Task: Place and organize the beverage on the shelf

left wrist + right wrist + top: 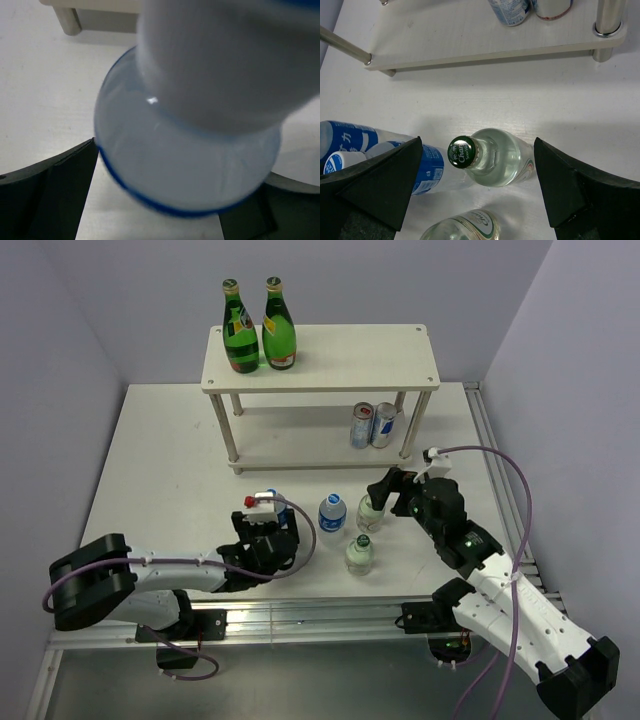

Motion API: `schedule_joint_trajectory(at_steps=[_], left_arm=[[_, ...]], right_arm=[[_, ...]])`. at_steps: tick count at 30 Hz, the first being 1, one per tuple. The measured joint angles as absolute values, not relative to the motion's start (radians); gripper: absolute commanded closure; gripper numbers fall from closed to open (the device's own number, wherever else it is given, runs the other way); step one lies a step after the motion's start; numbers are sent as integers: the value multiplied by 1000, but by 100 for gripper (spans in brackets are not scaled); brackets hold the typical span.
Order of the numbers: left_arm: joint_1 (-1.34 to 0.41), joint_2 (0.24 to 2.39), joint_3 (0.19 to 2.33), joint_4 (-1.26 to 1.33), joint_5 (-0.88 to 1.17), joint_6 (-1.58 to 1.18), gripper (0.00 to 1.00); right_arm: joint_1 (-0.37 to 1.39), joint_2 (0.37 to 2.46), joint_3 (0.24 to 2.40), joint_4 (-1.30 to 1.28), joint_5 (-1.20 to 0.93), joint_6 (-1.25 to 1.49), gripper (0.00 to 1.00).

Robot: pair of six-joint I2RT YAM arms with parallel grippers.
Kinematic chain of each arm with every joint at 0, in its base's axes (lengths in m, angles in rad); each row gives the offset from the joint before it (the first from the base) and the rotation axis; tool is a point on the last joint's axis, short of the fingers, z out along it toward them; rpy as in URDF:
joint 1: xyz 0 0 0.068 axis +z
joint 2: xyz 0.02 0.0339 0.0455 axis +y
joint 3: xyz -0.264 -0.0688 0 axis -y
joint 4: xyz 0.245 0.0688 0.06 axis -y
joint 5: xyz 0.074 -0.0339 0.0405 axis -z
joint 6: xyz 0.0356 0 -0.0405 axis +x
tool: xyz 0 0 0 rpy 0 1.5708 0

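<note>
The shelf [340,355] is standing at the back of the table [170,470]. Two green bottles [240,335] are standing on its top board, at the left end. Two cans [372,425] are sitting on its bottom board, at the right end. In front of the shelf, the left end effector [272,525] is lying low, its fingers spread wide on both sides of a blue and white bottle [190,170]. The right end effector [476,150] is hanging wide open too, with a clear bottle [490,157] standing beyond its fingers and not touching them. A water bottle [332,512] and a second clear bottle [359,555] are standing in front of the shelf as well.

Two tall green bottles [240,340] [278,335], two cans [361,427] [384,425], two clear glass bottles [370,512] [359,555], two blue-labelled plastic bottles [332,512] [280,508], one shelf [350,355]
</note>
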State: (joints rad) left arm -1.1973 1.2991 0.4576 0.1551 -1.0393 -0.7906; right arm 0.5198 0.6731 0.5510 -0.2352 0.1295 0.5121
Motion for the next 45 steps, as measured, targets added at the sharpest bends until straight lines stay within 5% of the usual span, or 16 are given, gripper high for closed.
schedule_joint_trajectory(at_steps=[4, 5, 7, 8, 9, 29, 45], left_arm=[[-1111, 1348, 445, 312, -1001, -686, 26], [-1093, 1366, 445, 352, -989, -662, 49], [-1072, 1393, 447, 408, -983, -619, 76], [-1061, 1404, 450, 427, -982, -596, 97], [-1048, 1419, 456, 445, -978, -582, 100], [-753, 1470, 759, 444, -782, -303, 100], [-572, 1751, 998, 515, -674, -273, 100]], right_arm=[[520, 685, 551, -231, 129, 513, 1], [520, 687, 551, -231, 129, 513, 1], [520, 689, 551, -231, 129, 513, 1], [520, 689, 551, -231, 129, 513, 1], [520, 689, 551, -231, 129, 513, 1], [520, 688, 551, -230, 125, 516, 1], [520, 694, 551, -226, 115, 516, 1]])
